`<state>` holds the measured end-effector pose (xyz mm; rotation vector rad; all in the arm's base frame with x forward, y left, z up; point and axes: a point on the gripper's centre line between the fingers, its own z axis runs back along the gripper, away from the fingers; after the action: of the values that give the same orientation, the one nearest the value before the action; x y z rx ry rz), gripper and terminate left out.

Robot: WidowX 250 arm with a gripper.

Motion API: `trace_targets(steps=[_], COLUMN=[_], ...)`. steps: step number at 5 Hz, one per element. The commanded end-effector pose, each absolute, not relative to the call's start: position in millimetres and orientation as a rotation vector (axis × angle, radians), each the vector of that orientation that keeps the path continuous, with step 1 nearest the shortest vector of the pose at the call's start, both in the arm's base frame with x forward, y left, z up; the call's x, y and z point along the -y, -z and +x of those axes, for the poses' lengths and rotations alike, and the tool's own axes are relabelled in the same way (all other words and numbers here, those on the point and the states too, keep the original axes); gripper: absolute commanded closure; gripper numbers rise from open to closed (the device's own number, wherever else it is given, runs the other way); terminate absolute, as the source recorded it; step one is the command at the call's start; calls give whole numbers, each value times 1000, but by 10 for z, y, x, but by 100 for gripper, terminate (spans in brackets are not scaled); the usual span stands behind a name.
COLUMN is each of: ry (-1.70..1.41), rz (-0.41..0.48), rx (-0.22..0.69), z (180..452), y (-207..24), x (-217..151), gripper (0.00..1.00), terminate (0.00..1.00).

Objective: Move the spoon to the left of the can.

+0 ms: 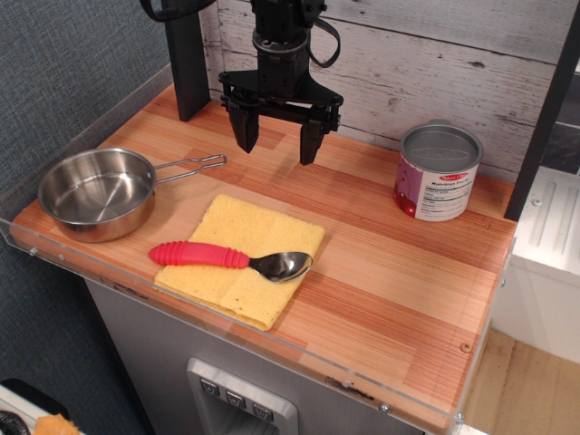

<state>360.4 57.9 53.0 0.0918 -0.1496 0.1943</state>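
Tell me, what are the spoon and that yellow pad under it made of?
The spoon looks two-part: a mirror-shiny, probably steel bowl and a matte, ribbed red handle, likely rubber or soft plastic. The yellow pad looks like a sponge cloth, with its porous, dull surface.

I see my arm coming straight down from the top of the view, wrist vertical, black cabling looped beside it. The pincer (277, 138) points downward with its two dark fingers (244, 127) spread well apart, nothing between them, tips hanging above the worktop (399, 272).
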Motion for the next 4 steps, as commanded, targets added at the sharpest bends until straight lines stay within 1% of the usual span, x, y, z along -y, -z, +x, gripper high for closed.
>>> trace_targets(steps=[1,2,3,4], ry=[-194,-79,139,388], rz=[92,75,78,50], rx=[150,182,190,185], z=[3604,3474,3301,3105], y=[-530,-622,-698,-784], x=[-579,-609,-638,-708], gripper=[0,0,0,0], terminate=[0,0,0,0])
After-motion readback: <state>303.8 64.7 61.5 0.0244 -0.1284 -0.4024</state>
